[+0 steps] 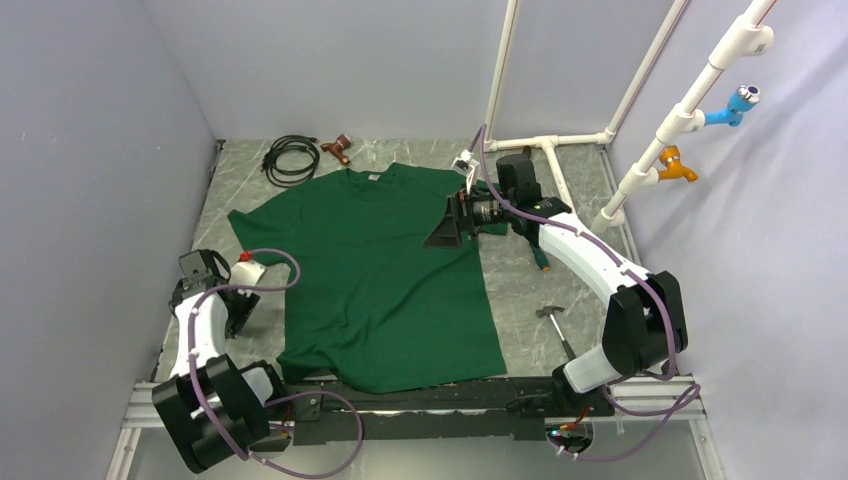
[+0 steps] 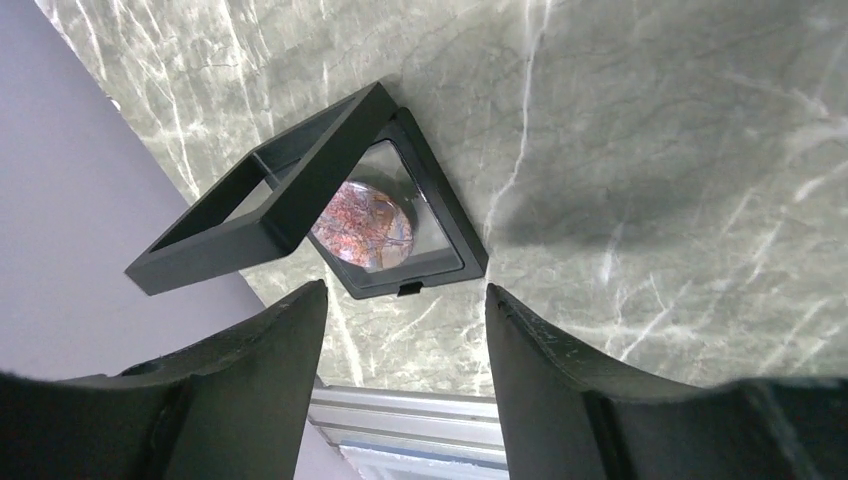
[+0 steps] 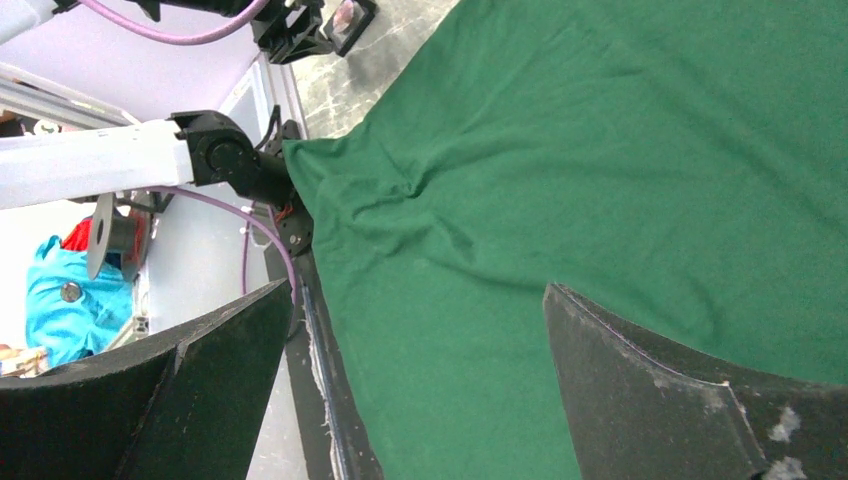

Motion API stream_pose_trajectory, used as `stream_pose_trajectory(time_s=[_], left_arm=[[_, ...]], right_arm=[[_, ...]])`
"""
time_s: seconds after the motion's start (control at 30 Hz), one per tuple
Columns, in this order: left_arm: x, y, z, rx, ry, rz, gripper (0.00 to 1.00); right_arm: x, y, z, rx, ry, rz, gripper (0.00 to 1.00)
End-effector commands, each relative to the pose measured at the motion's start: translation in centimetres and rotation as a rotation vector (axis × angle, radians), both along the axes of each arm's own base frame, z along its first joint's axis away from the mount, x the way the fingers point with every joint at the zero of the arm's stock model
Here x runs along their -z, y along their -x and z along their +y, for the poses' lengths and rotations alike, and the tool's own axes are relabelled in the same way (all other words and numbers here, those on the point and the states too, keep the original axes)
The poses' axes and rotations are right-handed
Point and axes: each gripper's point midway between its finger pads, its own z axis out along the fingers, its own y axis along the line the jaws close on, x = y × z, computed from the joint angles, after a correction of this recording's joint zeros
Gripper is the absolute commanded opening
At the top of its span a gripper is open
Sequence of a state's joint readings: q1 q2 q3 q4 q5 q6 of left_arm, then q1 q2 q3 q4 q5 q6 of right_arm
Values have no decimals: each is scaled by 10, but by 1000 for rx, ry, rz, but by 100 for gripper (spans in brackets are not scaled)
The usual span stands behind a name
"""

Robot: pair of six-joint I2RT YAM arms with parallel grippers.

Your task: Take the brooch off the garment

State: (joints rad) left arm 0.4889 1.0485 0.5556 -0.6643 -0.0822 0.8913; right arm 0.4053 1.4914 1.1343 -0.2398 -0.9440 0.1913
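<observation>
Brooch in case, ahead of L fingers

Soft, even light is coming from overhead in the top view, leaving the grey walls flat and the marbled surface evenly lit. The dark green T-shirt is soaking up the light, its folds showing only faintly. That picture is looking slightly soft, and small things are reading poorly. In the left wrist view the left fingers are looming dark and blurred, a broad soft shadow is lying across the surface at right, and the clear film of the black display case is catching a pale sheen. In the right wrist view the right fingers are sitting out of focus, and the pale area at far left is washing out.
</observation>
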Motion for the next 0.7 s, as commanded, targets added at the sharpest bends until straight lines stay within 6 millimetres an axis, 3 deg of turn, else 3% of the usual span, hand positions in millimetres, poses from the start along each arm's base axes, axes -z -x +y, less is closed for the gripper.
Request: stream_pose_trajectory(time_s=[0.0,0.1,0.17,0.27,0.3,0.43,0.57,0.67], left_arm=[[-20,-7,-14,35,51,-44,66],[-26,-4,-25,60,78,-38,67],[-31,-2,-38,93,109,-30,76],[-44,-6,-55,132,137,-53,80],[-50,-8,-60,148,144,-66,91],[-74,-19,-78,188,184,-130,99],[-98,-44,-96,230,241,-195,99],[-109,-78,-100,266,225,-232,99]], right_arm=[[-20,-6,2,-21,-27,-77,100],[-19,-6,2,-24,-24,-77,100],[-19,-6,2,-26,-20,-80,100],[-19,-5,0,-28,-8,-93,100],[-18,-5,-1,-27,-1,-97,100],[-13,-6,-7,-20,47,-125,100],[1,-20,-20,24,138,-154,100],[20,-50,-36,102,238,-171,100]])
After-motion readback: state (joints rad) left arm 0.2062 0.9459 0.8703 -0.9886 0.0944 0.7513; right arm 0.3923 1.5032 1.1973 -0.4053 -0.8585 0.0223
